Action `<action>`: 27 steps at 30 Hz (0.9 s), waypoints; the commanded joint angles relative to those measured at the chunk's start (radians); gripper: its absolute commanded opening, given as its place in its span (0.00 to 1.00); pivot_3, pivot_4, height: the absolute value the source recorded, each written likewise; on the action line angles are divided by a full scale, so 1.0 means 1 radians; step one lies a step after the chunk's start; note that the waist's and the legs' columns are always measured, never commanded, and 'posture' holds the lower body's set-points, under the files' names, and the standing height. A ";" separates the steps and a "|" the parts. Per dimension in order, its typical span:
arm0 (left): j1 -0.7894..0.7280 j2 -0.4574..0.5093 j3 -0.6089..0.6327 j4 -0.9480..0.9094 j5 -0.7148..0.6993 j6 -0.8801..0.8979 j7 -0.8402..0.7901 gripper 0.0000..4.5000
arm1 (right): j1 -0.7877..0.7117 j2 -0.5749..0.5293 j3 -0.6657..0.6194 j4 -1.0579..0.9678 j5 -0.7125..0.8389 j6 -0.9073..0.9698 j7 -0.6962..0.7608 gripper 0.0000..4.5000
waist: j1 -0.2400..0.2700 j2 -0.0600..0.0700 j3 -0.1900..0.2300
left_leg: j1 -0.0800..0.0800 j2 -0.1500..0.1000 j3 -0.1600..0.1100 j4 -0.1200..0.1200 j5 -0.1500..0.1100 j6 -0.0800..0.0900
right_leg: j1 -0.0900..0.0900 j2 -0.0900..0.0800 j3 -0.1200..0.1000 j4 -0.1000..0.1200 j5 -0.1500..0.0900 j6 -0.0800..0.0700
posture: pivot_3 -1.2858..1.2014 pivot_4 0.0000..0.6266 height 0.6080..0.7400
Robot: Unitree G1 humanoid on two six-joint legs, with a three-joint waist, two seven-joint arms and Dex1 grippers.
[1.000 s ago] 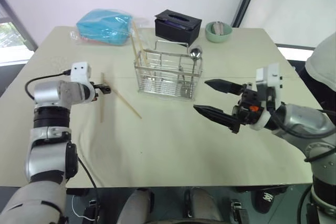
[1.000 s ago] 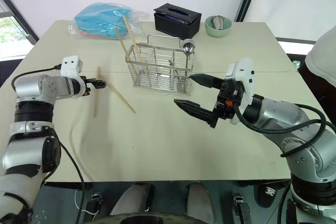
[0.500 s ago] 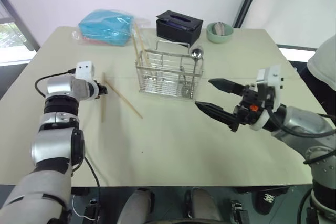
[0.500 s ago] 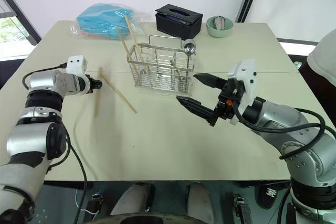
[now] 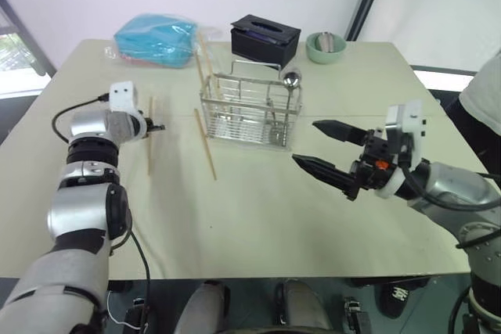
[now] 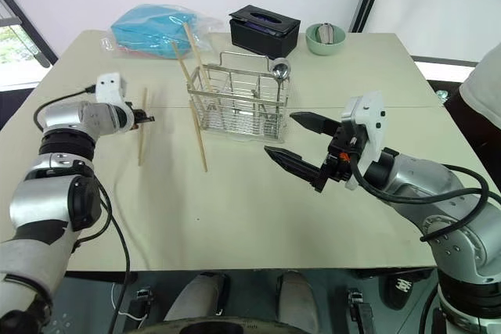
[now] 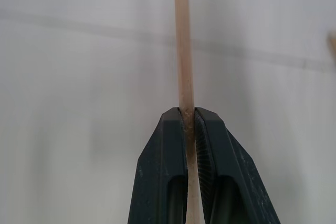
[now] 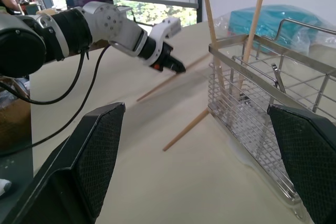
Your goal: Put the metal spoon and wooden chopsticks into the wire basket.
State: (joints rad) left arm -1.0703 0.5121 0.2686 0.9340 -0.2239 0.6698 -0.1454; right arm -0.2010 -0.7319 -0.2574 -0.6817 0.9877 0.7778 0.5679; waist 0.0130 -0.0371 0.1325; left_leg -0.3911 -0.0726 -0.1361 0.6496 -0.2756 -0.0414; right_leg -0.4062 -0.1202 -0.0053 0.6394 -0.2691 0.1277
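The left gripper (image 7: 189,116) pinches one chopstick (image 5: 149,134) near its far end, its jaws pressed onto the wood; the right gripper (image 5: 327,148) hangs spread and empty beside the basket (image 5: 249,107); a second chopstick (image 5: 205,144) lies on the table (image 5: 258,217), two more stand in the basket with the spoon (image 5: 291,80); best to lift clear, tip upright over the rim, then release.

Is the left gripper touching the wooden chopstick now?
Touching. In the left wrist view, the left gripper has both fingers pressed against the chopstick, no gap visible.
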 commanded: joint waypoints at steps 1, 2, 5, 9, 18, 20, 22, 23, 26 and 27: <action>-0.081 0.031 0.124 -0.120 -0.078 -0.187 0.018 0.02 | -0.021 -0.015 -0.039 -0.008 0.032 -0.012 -0.007 1.00 | 0.000 0.000 0.000 | 0.000 0.000 0.000 0.000 0.000 0.000 | 0.000 0.000 0.000 0.000 0.000 0.000 | 0.52 0.24 0.37; -0.104 0.029 0.169 -0.132 -0.114 -0.219 0.028 0.02 | -0.023 -0.015 -0.042 -0.008 0.037 -0.010 -0.013 1.00 | 0.000 0.000 0.000 | 0.000 0.000 0.000 0.000 0.000 0.000 | 0.000 0.000 0.000 -0.001 0.000 0.000 | 0.52 0.24 0.37; -0.189 0.010 0.284 -0.135 -0.219 -0.284 0.051 0.02 | -0.026 -0.009 -0.042 -0.014 0.052 -0.006 -0.036 1.00 | 0.000 0.000 0.000 | -0.001 0.000 0.000 0.000 0.000 0.000 | 0.001 0.000 0.000 -0.004 0.001 0.001 | 0.52 0.24 0.37; -0.285 -0.038 0.332 -0.092 -0.287 -0.350 0.040 0.02 | -0.021 0.002 -0.026 -0.032 0.056 -0.012 -0.065 1.00 | 0.003 0.000 0.000 | 0.000 -0.001 0.000 0.000 0.000 0.000 | 0.003 -0.001 0.000 -0.006 0.002 0.003 | 0.52 0.24 0.37; -0.396 -0.215 0.249 0.080 -0.258 -0.508 -0.104 0.02 | 0.009 0.020 -0.031 -0.088 0.072 -0.019 -0.158 1.00 | 0.022 0.000 0.000 | 0.000 -0.001 0.000 0.002 0.000 0.001 | 0.005 0.000 -0.001 -0.006 0.003 0.005 | 0.52 0.24 0.37; -0.389 -0.241 0.223 0.092 -0.241 -0.525 -0.125 0.02 | 0.027 0.018 -0.044 -0.100 0.083 -0.021 -0.178 1.00 | 0.023 0.000 0.000 | 0.000 -0.001 0.000 0.002 0.000 0.001 | 0.004 0.000 -0.001 -0.006 0.003 0.005 | 0.52 0.24 0.37; -0.365 -0.269 0.172 0.082 -0.200 -0.548 -0.155 0.02 | 0.052 0.015 -0.063 -0.116 0.092 -0.023 -0.199 1.00 | 0.023 0.000 0.000 | -0.001 -0.001 0.000 0.001 0.000 0.001 | 0.004 0.000 -0.001 -0.006 0.003 0.005 | 0.52 0.24 0.37; -0.347 -0.283 0.142 0.065 -0.181 -0.558 -0.175 0.02 | 0.063 0.014 -0.071 -0.123 0.096 -0.025 -0.208 1.00 | 0.022 0.000 0.000 | -0.001 -0.001 0.001 0.001 0.000 0.001 | 0.004 0.000 -0.001 -0.006 0.003 0.005 | 0.52 0.24 0.37; -0.309 -0.306 0.097 0.026 -0.161 -0.570 -0.211 0.02 | 0.079 0.012 -0.081 -0.132 0.104 -0.029 -0.227 1.00 | 0.021 0.000 0.000 | -0.001 -0.001 0.002 0.001 0.000 0.001 | 0.004 0.000 -0.001 -0.007 0.003 0.005 | 0.52 0.24 0.37; -0.298 -0.312 0.090 0.014 -0.161 -0.568 -0.218 0.02 | 0.082 0.011 -0.083 -0.134 0.106 -0.031 -0.232 1.00 | 0.021 0.000 0.000 | 0.000 -0.001 0.002 0.001 0.000 0.001 | 0.004 0.000 0.000 -0.006 0.003 0.005 | 0.52 0.24 0.37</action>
State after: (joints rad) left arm -1.3549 0.1939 0.3747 1.0017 -0.3960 0.1222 -0.3432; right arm -0.1152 -0.7162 -0.3067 -0.7781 1.0757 0.7745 0.3450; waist 0.0337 -0.0370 0.1323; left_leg -0.3916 -0.0735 -0.1344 0.6504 -0.2757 -0.0403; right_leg -0.4027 -0.1199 -0.0058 0.6329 -0.2663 0.1323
